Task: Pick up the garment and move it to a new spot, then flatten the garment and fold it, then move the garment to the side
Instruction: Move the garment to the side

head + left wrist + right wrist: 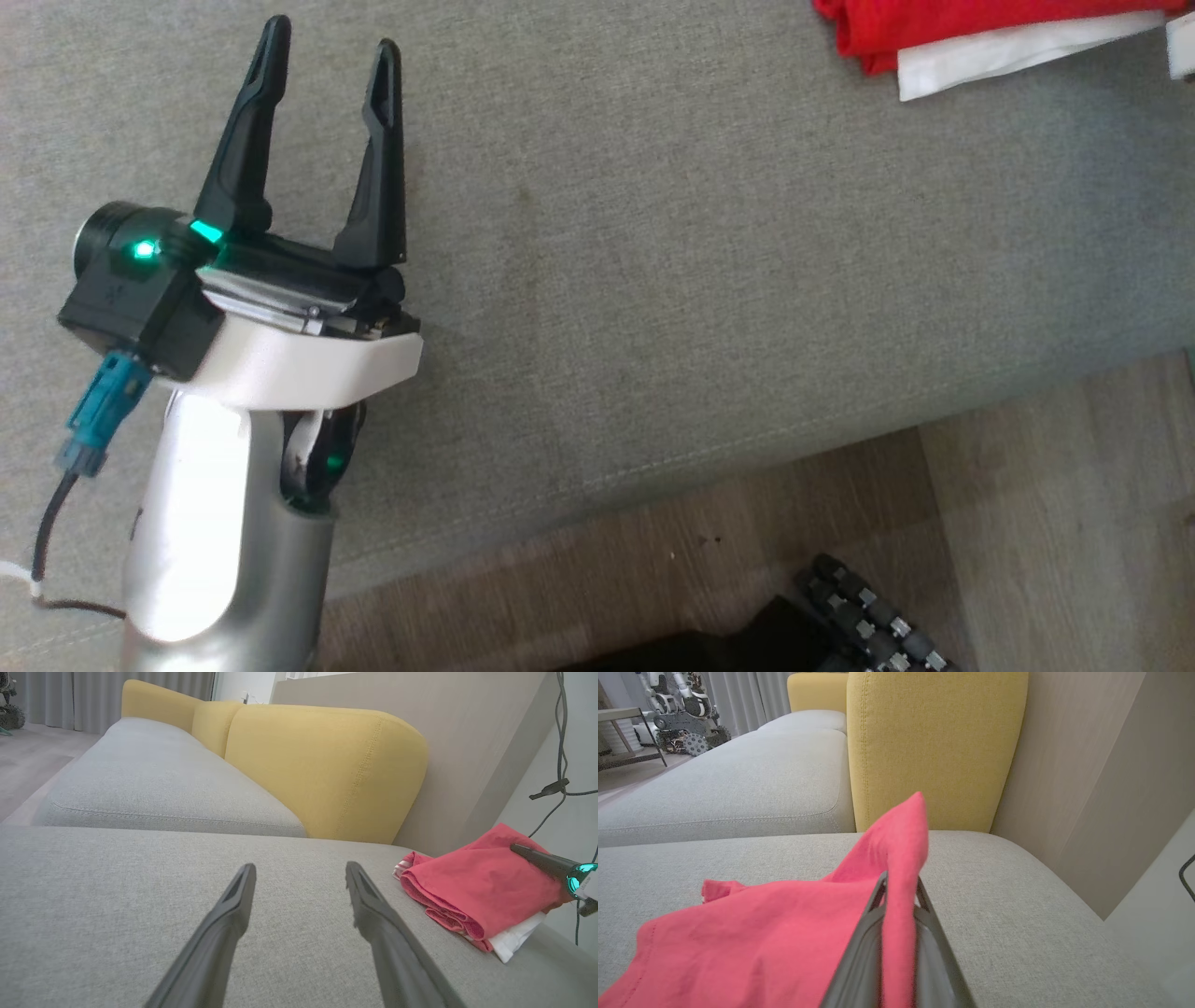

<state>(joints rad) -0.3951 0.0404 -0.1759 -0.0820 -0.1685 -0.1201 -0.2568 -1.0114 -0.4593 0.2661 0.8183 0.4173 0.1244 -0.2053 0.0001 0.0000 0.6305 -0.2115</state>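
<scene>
Garment (934, 28), red with a white layer under it, lies on the grey sofa (653, 233). In the head view it sits at the far right corner of the seat, touching the far edge of that view. In the left wrist view the garment (481, 886) is a folded red pile. The white part pokes out below it on the side near the camera. It is close to the right end of the seat, just beside the yellow back cushion (327, 765) and the pale wall panel (467, 742).

The right fingers (864, 952) are close together and they pinch the red cloth. In the right wrist view a flap of the garment (761, 947) stands up between them in a point. The rest spreads out low and to the left over the seat. In the left wrist view one dark right finger (537, 858) rests on top of the red pile.

The left fingers (247, 140) are wide apart. They hang over the bare grey seat well back from its front edge, well apart from the garment. In the left wrist view the left fingers (219, 933) point across the seat toward the yellow cushion.

A wood floor (1027, 485) runs along the front edge of the sofa.
</scene>
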